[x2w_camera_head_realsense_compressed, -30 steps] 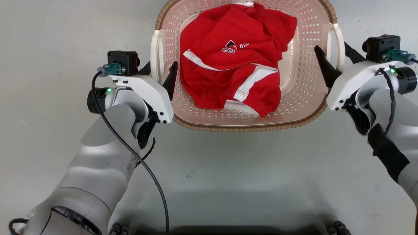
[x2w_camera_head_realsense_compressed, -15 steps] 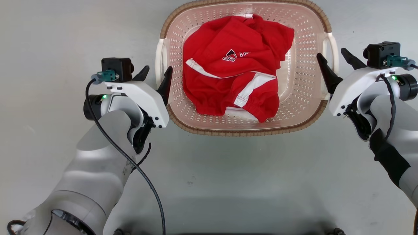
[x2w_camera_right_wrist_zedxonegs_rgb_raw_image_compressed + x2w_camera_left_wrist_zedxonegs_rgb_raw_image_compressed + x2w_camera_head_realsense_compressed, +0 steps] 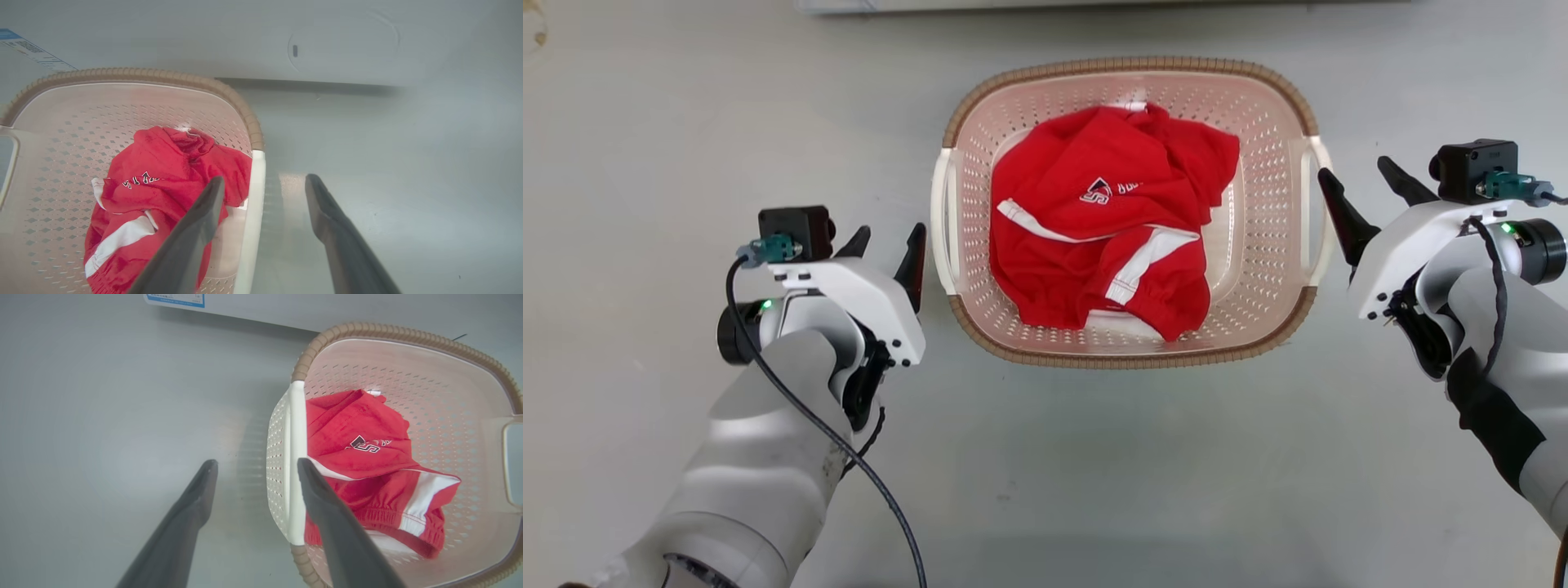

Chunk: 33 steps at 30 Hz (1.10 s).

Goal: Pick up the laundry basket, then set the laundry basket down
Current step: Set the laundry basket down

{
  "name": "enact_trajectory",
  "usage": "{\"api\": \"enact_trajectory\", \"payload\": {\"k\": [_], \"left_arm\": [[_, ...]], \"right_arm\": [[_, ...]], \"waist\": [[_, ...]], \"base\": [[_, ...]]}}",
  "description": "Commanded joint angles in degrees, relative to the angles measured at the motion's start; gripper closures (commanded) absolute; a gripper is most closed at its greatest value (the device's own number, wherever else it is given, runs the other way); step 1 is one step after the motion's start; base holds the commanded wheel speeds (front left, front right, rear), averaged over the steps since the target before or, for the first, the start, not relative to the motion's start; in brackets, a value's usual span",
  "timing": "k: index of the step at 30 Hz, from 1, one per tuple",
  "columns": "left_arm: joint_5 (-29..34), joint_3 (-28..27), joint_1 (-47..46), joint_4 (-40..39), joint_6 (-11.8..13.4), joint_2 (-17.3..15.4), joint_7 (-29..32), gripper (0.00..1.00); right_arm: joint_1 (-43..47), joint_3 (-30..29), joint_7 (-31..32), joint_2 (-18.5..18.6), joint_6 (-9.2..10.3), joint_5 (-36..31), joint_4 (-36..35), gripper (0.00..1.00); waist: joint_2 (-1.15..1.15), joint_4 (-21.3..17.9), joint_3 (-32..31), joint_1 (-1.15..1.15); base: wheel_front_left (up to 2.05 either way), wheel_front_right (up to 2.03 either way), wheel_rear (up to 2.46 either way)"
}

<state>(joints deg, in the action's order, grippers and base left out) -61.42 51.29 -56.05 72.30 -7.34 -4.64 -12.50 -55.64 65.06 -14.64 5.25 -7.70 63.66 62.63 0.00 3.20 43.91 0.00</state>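
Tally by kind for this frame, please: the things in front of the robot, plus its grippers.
Laundry basket: 1
Red garment, inside the basket: 1
Grippers: 2, left gripper and right gripper, both open
Total: 4

Each pincer [image 3: 892,229] has two tapered dark fingers [image 3: 913,255]; behind it, a white screw-dotted housing [image 3: 870,290], black camera block [image 3: 788,224], teal plug [image 3: 772,247], and black cable [image 3: 796,412].

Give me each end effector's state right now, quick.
Left end effector: open, holding nothing, beside the laundry basket.
Right end effector: open, holding nothing.
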Motion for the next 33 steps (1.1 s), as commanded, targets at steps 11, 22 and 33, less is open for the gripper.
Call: {"api": "enact_trajectory", "payload": {"k": [11, 22, 33], "left_arm": [[-0.08, -1.90, 7.39, 1.20, 0.60, -1.41, -2.40, 0.00], [4.51, -6.05, 14.80, -4.43, 1.91, -3.42, -2.49, 0.00], [10.95, -12.09, 24.32, -14.17, 3.34, -5.78, -2.49, 0.00]], "right_arm": [[8.72, -5.02, -0.36, 2.08, 0.21, -2.79, -3.52, 0.00], [16.80, -15.45, -0.36, 3.33, 0.21, -8.07, -10.22, 0.00], [24.07, -23.38, -0.36, 3.67, 0.21, -15.38, -19.08, 0.00]], "waist": [[0.00, 1.93, -12.83, 0.00], [0.00, 2.51, -25.42, 0.00], [0.00, 1.72, -34.87, 0.00]], "base": [[0.00, 0.00, 0.00], [0.00, 0.00, 0.00], [0.00, 0.00, 0.00]]}}
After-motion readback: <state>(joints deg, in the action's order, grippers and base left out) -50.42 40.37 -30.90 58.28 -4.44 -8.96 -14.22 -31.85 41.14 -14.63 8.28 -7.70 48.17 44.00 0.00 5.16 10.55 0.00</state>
